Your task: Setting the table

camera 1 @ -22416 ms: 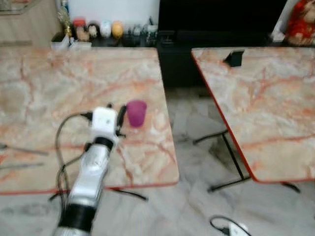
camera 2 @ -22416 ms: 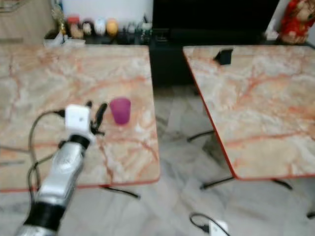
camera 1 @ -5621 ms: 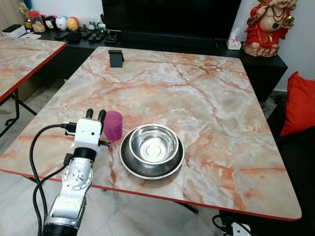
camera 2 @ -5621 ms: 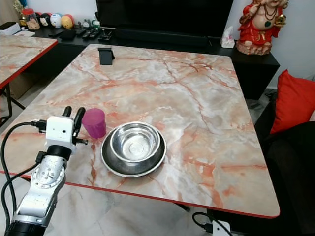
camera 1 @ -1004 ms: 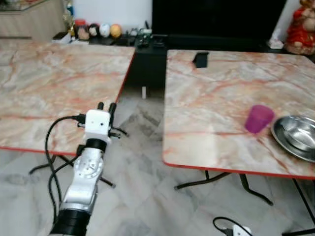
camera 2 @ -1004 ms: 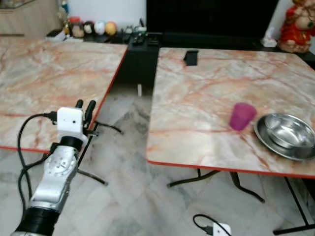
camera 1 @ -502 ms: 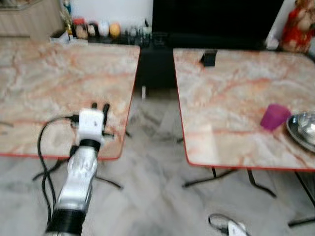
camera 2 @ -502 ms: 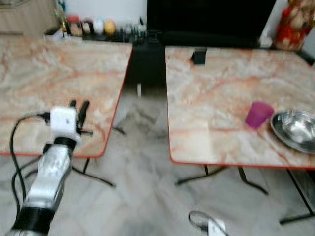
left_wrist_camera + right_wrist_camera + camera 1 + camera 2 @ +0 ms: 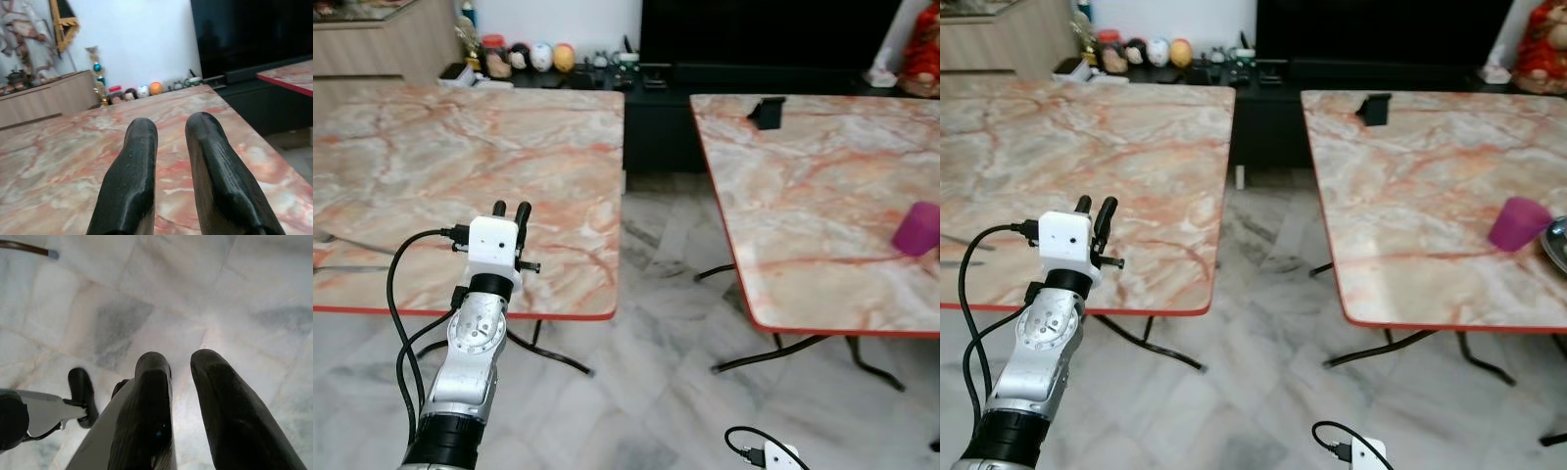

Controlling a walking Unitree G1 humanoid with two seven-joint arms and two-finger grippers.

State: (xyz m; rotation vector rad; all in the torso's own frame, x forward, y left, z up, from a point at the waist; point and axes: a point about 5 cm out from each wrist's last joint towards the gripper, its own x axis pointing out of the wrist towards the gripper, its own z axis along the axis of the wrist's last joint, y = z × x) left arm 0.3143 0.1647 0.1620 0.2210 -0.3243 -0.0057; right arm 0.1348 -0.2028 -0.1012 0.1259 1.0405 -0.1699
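Left gripper [image 9: 509,209] raised over left counter [image 9: 431,157] near edge, narrow gap, empty. Purple cup [image 9: 1519,223] upright on right counter [image 9: 1410,166]. Right gripper [image 9: 180,363] slightly parted, over marble floor [image 9: 161,293].

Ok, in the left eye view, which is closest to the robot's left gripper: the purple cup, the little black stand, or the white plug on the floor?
From the left gripper:
1. Black stand, on the right table's far edge.
2. White plug, on the floor, lower right.
3. Purple cup, far right on that table.
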